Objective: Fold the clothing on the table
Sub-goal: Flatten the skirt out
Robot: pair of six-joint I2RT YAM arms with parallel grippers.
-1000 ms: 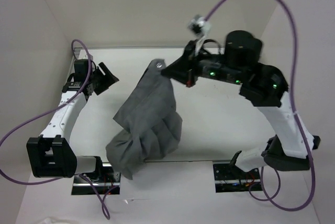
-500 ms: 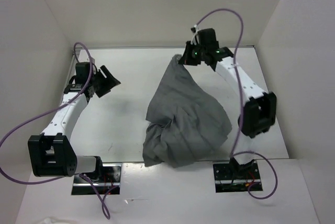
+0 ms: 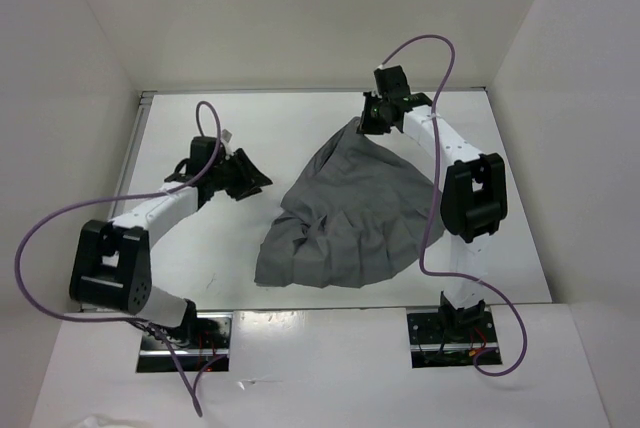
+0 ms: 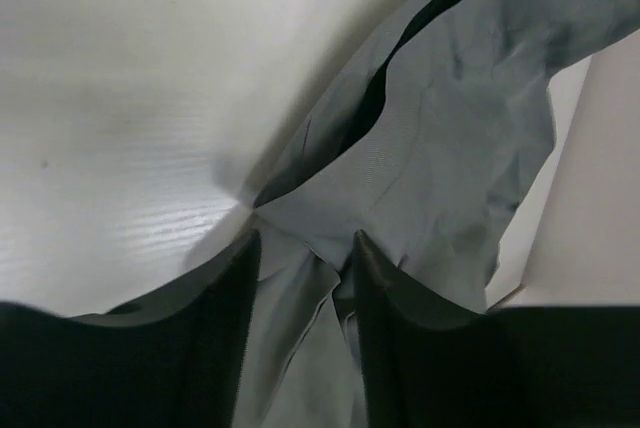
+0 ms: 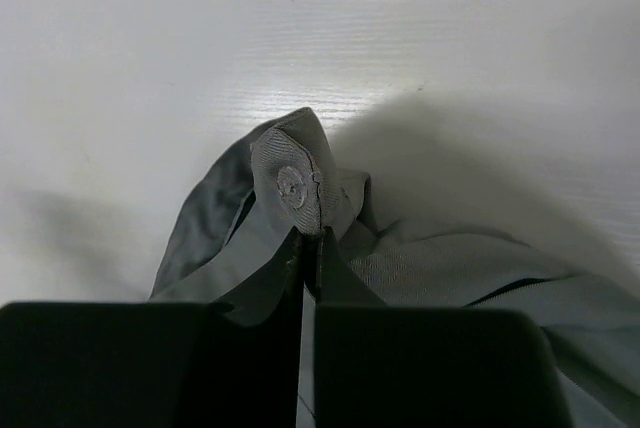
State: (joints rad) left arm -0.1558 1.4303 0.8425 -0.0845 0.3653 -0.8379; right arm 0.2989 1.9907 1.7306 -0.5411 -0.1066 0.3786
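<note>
The grey skirt [image 3: 350,218] lay crumpled, twelve-o'clock corner pinched in the right gripper [image 3: 366,127]; left gripper [image 3: 258,180] gaped at nine; white table [image 3: 290,123], white walls [image 3: 300,18].

The grey skirt [image 4: 440,178], blurred, runs past the left wrist view's edges.

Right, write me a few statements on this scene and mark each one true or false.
1. The right tool is shut on the far corner of the grey garment. True.
2. The grey garment lies folded in a neat flat rectangle on the table. False: it lies rumpled and unfolded.
3. The left tool has its jaws standing apart. True.
4. The left tool is at the garment's right edge. False: it is by the left edge.
5. The pinched corner bears a button. True.
</note>
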